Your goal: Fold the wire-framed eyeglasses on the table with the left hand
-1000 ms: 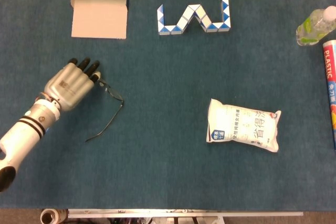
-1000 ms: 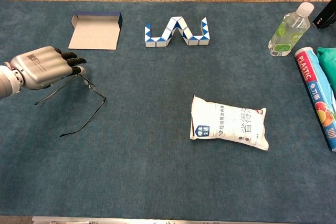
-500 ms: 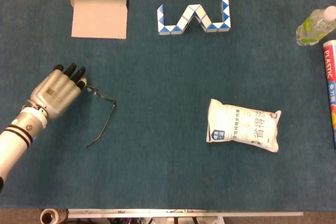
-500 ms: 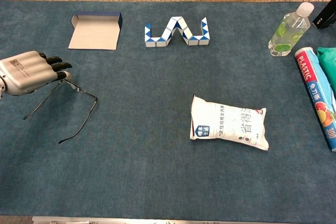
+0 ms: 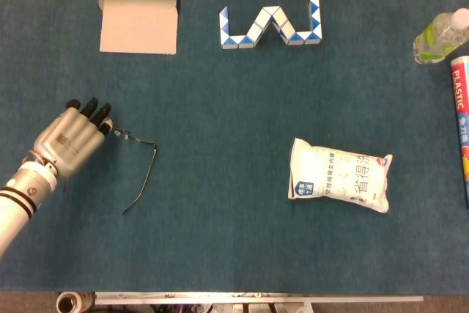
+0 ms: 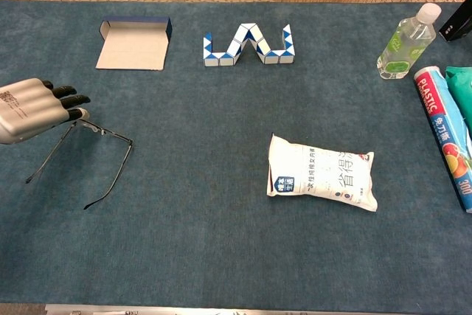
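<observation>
Now | L hand point(image 5: 69, 137) fingertips at eyeglasses point(image 5: 139, 166) frame, grip unclear | temples unfolded on table point(image 5: 220, 108)

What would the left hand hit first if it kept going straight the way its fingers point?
Likely the wire-framed eyeglasses: the left hand's fingertips sit right at the frame's near corner, though actual contact is unclear.

The left robot hand point(image 5: 70, 135) touches the open wire-framed eyeglasses point(image 5: 141, 169).

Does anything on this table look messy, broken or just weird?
Nothing looks broken or spilled. The eyeglasses lie with both arms open beside the left hand, and the clear bottle stands upright with its cap on.
</observation>
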